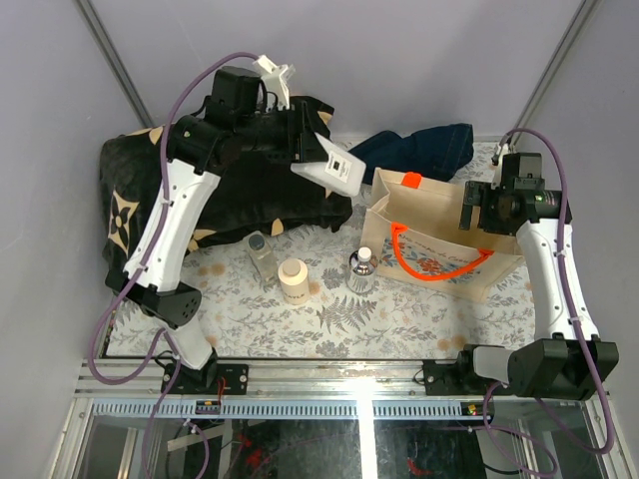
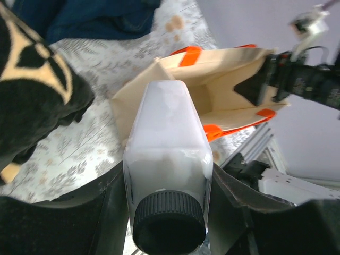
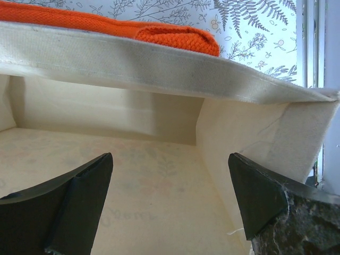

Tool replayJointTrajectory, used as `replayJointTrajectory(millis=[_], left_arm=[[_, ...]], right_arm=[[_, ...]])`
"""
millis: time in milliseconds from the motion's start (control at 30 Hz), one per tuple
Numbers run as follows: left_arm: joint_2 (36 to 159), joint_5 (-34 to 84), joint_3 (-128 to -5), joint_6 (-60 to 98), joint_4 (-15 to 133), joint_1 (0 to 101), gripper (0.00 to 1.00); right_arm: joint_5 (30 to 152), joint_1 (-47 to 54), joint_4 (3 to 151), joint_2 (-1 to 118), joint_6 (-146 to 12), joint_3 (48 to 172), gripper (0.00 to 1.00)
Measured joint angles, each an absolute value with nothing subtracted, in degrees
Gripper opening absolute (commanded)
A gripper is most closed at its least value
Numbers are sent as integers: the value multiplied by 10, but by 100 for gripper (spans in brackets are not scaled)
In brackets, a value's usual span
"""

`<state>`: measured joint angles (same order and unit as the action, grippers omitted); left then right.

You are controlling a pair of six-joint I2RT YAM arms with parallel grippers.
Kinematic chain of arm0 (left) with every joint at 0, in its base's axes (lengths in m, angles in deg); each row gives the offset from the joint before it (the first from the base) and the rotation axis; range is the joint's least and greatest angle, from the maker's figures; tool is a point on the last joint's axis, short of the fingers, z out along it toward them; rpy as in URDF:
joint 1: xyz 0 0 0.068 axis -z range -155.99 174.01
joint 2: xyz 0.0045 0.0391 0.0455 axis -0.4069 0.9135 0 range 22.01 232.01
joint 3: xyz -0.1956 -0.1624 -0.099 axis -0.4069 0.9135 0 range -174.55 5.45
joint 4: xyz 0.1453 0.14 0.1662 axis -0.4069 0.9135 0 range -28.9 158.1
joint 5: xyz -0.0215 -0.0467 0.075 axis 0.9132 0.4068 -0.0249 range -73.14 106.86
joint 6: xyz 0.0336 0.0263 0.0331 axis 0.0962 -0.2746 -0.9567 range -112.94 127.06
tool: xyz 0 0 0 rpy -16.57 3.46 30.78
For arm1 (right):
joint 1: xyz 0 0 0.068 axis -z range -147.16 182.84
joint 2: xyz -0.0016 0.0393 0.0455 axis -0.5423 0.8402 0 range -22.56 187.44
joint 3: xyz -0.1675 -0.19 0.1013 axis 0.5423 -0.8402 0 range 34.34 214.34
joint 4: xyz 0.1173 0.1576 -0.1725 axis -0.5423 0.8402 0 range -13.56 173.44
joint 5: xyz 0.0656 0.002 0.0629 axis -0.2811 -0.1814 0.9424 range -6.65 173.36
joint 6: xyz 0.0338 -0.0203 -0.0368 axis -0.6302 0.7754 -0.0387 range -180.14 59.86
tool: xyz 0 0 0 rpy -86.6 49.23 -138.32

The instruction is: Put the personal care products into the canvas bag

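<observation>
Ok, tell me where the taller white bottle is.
Top view, centre: the taller white bottle is in the air, clamped in the left claw, over the right edge of the black blanket and left of the canvas bag.

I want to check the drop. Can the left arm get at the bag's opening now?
Probably yes. The left hand, shut on the white bottle, hangs left of the canvas bag, whose mouth gapes open; the right hand sits only at its right end.
</observation>
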<state>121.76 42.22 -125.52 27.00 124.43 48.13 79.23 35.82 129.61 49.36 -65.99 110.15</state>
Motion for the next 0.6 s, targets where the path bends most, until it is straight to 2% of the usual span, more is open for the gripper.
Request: replayJointTrajectory(millis=[167, 367, 600], left_arm=[[1210, 500, -1244, 284, 1167, 485, 0], [1218, 535, -1229, 289, 1115, 536, 0], [1302, 559, -1260, 293, 1072, 609, 0]], right_arm=[[792, 358, 1297, 495, -660, 1100, 97], [778, 358, 1298, 496, -662, 1100, 97], [768, 358, 1298, 496, -662, 1100, 97]])
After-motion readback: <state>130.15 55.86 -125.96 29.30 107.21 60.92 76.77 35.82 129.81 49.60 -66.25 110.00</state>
